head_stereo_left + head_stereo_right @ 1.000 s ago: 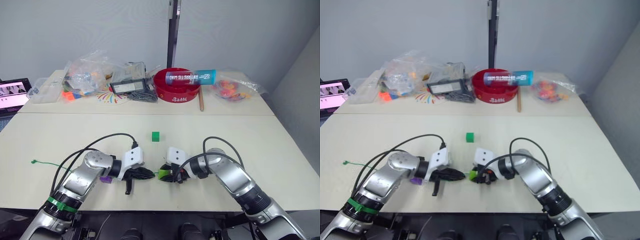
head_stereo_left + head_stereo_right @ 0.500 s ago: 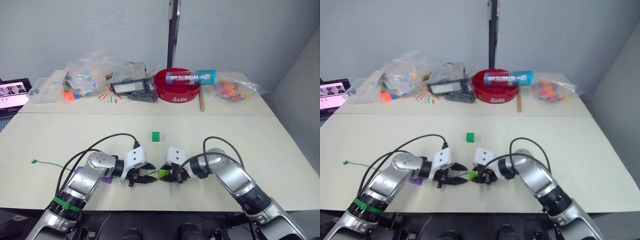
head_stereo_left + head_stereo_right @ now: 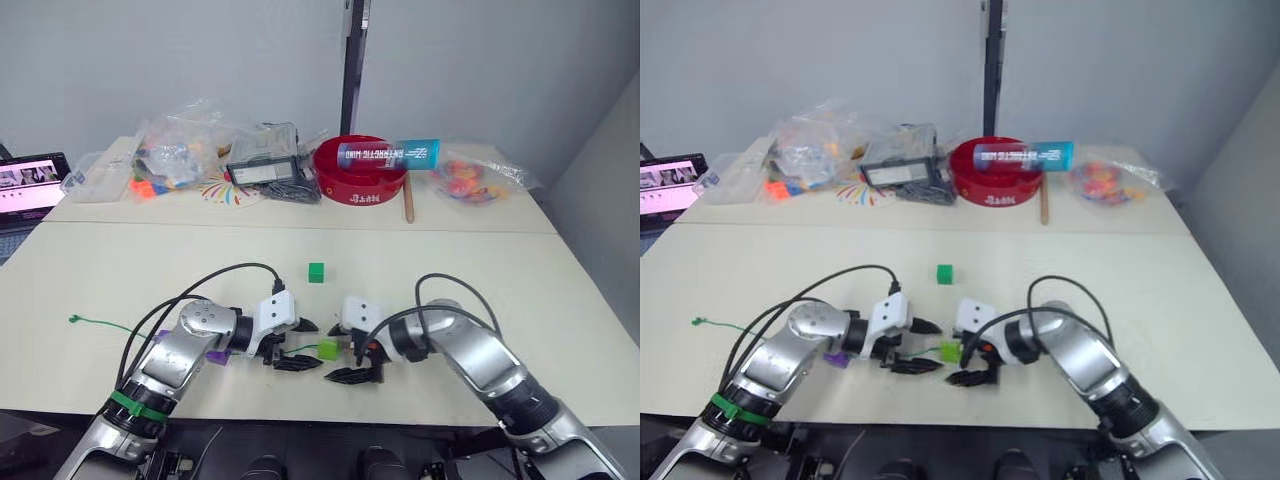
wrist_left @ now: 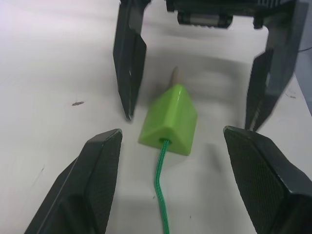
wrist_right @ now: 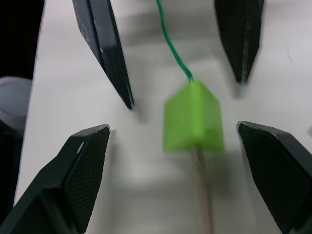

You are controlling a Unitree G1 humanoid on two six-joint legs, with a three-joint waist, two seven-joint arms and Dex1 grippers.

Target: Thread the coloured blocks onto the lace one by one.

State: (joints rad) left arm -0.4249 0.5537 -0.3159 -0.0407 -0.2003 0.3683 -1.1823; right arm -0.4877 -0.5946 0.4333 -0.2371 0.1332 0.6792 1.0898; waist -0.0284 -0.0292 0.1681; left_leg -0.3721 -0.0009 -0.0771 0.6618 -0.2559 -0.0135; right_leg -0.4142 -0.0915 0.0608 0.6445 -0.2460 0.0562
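Light green block (image 4: 169, 120) threaded on lace (image 4: 162, 196), resting on bench (image 3: 450, 260); left hand (image 3: 297, 345) and right hand (image 3: 344, 353) both released, flanking block.

– We see a shiny, smooth plastic light green block (image 4: 169, 120) on a twisted, rough green lace (image 4: 162, 195).

– Yes, and we see a smooth, matt bench (image 3: 150, 270). The left pincer (image 4: 178, 187) fingers (image 4: 100, 180) look bumpy, dull black.

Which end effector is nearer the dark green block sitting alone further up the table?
Left, slightly. The left end effector lies just short of the dark green block; the right end effector sits lower and off to its right.
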